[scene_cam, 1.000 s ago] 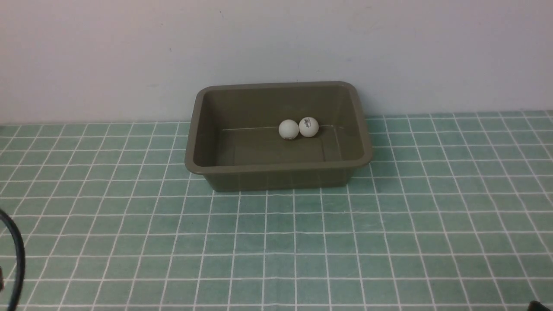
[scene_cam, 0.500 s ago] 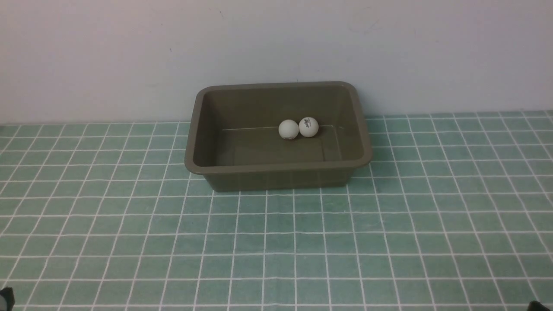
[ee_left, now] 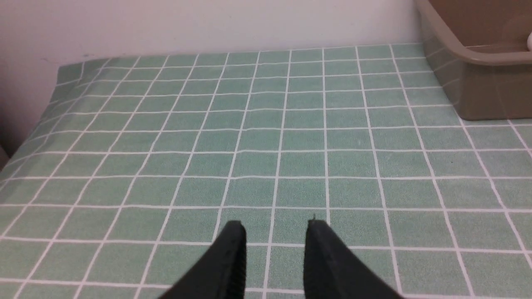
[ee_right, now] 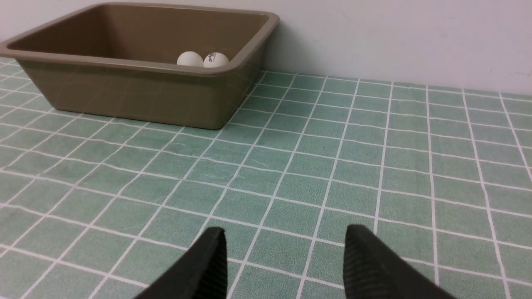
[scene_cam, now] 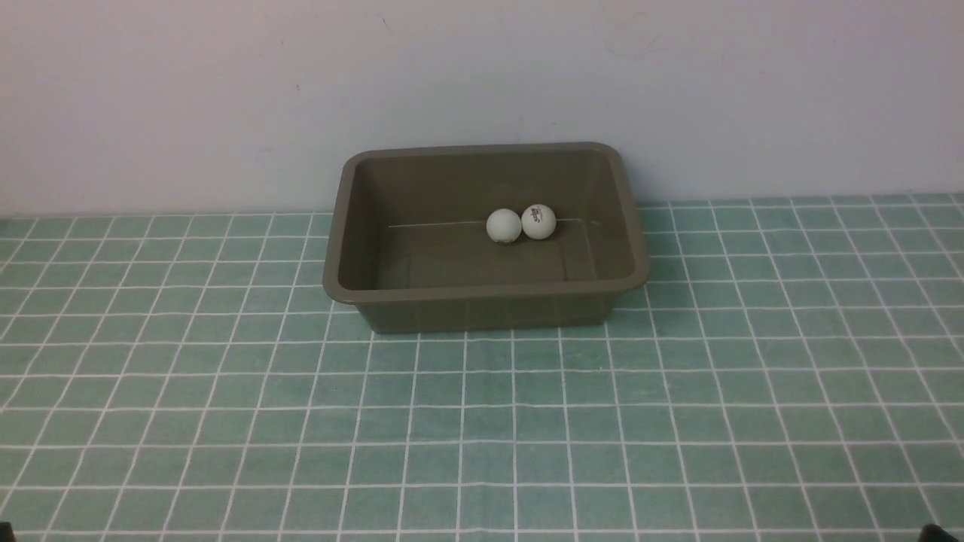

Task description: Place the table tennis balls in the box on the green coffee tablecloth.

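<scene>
The olive-brown box (scene_cam: 482, 295) stands on the green coffee tablecloth (scene_cam: 482, 421) near the back wall. Two white table tennis balls lie side by side inside it against the far wall, one plain (scene_cam: 504, 225) and one with a dark logo (scene_cam: 538, 221). The right wrist view shows the same balls (ee_right: 190, 59) (ee_right: 215, 60) over the box's rim (ee_right: 124, 66). My left gripper (ee_left: 275, 226) hovers over bare cloth left of the box (ee_left: 478, 83), jaws a little apart and empty. My right gripper (ee_right: 284, 232) is open over bare cloth, well short of the box.
A pale wall (scene_cam: 482, 75) rises right behind the box. The cloth's left edge (ee_left: 50, 99) shows in the left wrist view. A dark sliver of the right arm (scene_cam: 935, 533) sits at the bottom right corner of the front view.
The dark cable and arm part at the front view's left edge has drawn back to a dark sliver at the bottom left corner. The box and its two balls have not moved.
</scene>
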Robot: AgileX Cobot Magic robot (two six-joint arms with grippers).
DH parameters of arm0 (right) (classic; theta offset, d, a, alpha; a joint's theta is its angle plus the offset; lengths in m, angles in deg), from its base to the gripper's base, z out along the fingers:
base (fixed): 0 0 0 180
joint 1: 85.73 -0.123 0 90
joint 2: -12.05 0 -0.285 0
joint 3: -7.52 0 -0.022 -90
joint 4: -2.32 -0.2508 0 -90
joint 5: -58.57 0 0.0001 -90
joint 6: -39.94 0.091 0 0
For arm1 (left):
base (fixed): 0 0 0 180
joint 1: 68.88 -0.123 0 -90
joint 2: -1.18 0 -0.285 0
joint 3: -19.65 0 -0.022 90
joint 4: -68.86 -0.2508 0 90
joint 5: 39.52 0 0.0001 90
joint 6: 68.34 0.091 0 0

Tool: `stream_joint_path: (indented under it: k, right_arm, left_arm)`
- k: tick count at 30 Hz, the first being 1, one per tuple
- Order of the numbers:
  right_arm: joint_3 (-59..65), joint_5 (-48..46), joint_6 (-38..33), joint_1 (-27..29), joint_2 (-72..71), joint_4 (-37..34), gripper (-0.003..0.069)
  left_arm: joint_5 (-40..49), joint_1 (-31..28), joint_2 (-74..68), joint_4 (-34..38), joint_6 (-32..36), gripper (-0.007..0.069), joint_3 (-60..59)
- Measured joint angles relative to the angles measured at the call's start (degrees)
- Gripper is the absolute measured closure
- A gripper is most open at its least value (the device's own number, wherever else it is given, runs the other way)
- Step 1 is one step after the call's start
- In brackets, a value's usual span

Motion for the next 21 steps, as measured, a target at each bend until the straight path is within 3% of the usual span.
stream_joint_path:
  k: [15,21]
  right_arm:
    - [0.0,0.0,0.0,0.0,0.0,0.0,0.0303]
    - [0.0,0.07,0.0,0.0,0.0,-0.06,0.0303]
  left_arm:
    - [1.69,0.0,0.0,0.02,-0.35,0.044,-1.03]
    - [-1.65,-0.12,0.0,1.49,-0.4,0.044,-3.83]
